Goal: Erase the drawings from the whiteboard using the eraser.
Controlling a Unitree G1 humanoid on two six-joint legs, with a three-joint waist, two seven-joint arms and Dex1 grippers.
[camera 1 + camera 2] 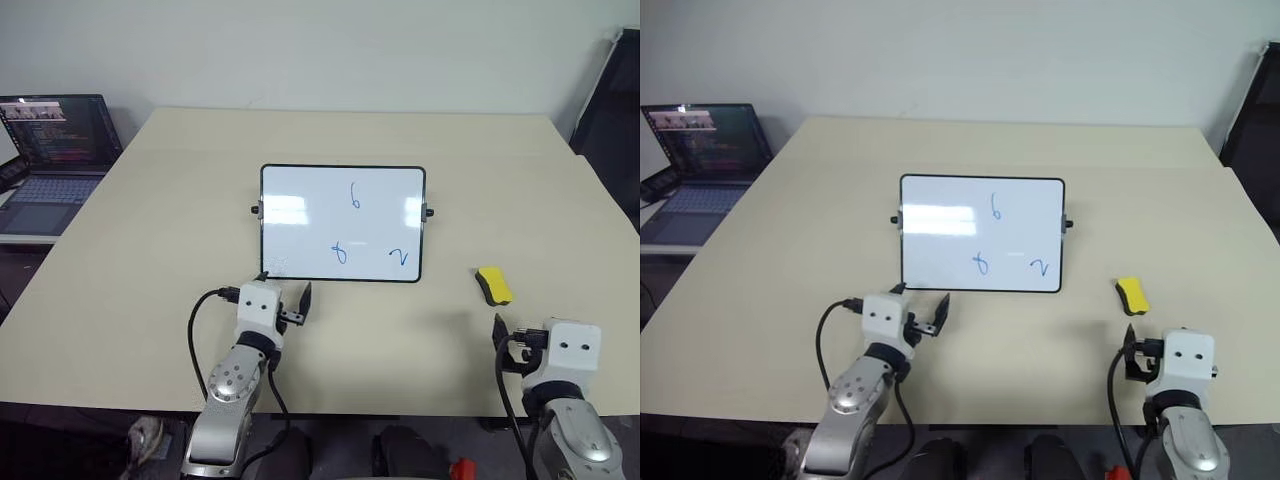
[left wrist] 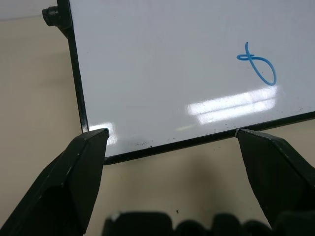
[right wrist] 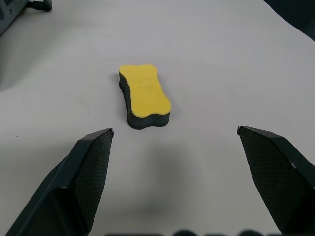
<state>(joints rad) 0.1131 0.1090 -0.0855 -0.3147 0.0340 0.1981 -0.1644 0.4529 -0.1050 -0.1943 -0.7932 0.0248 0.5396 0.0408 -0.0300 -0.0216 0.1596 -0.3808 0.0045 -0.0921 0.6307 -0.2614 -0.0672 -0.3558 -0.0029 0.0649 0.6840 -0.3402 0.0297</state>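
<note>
The whiteboard (image 1: 300,245) stands in the middle of the beige table, black-framed, with a knob at each short side. Three blue drawings mark its right half: one near the top (image 1: 356,195), two along the near edge (image 1: 339,252) (image 1: 400,258). My left gripper (image 1: 285,290) hovers open just short of the board's near left corner (image 2: 106,152), nothing between its fingers. The yellow eraser (image 1: 492,285) with its dark underside (image 3: 144,96) rests on the table right of the board. My right gripper (image 3: 174,132) is open a short way in front of it, apart from it.
An open laptop (image 1: 50,150) sits on a lower desk off the table's left edge. A dark panel (image 1: 615,90) stands beyond the far right corner. The beige table (image 1: 150,250) stretches wide around the board.
</note>
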